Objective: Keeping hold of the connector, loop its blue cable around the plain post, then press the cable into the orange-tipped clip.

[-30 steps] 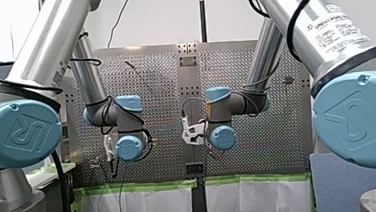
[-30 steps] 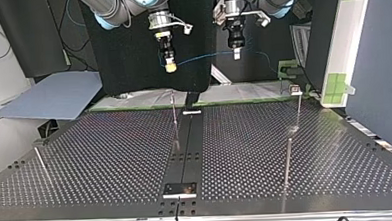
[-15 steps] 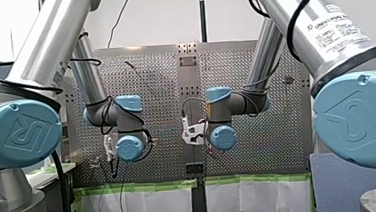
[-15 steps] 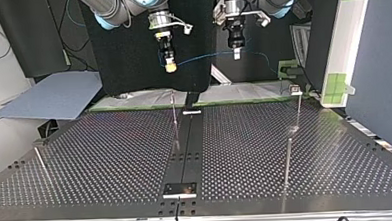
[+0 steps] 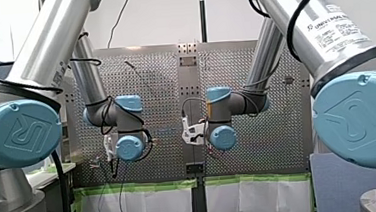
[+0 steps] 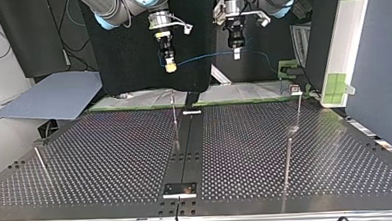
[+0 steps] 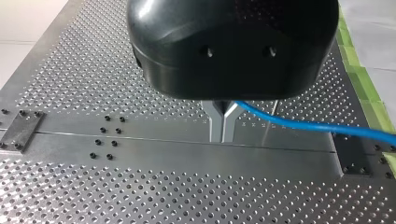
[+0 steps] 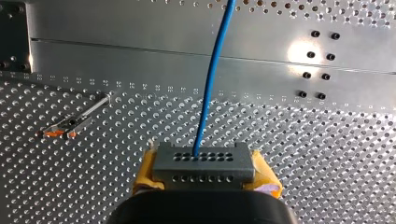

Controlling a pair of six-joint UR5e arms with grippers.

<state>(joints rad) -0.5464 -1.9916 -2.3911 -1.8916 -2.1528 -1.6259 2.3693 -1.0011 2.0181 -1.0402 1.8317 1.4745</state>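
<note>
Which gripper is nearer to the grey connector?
Right. My right gripper clamps the connector between its yellow pads; my left gripper is apart, shut on the blue cable further along.

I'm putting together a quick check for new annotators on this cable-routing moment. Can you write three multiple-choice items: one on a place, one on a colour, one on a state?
1. What holds the grey connector?
A. my left gripper
B. my right gripper
C. nothing; it lies loose

2. What colour is the cable that leaves the connector?
A. red
B. black
C. blue

3. How do my left gripper's fingers stand?
A. shut on the cable
B. wide open
C. shut on nothing

Key: 1 B, since the right wrist view shows the connector clamped between yellow pads. 2 C, since the cable is blue in both wrist views. 3 A, since the left wrist view shows the metal fingers together with the cable running out from between them.
</note>
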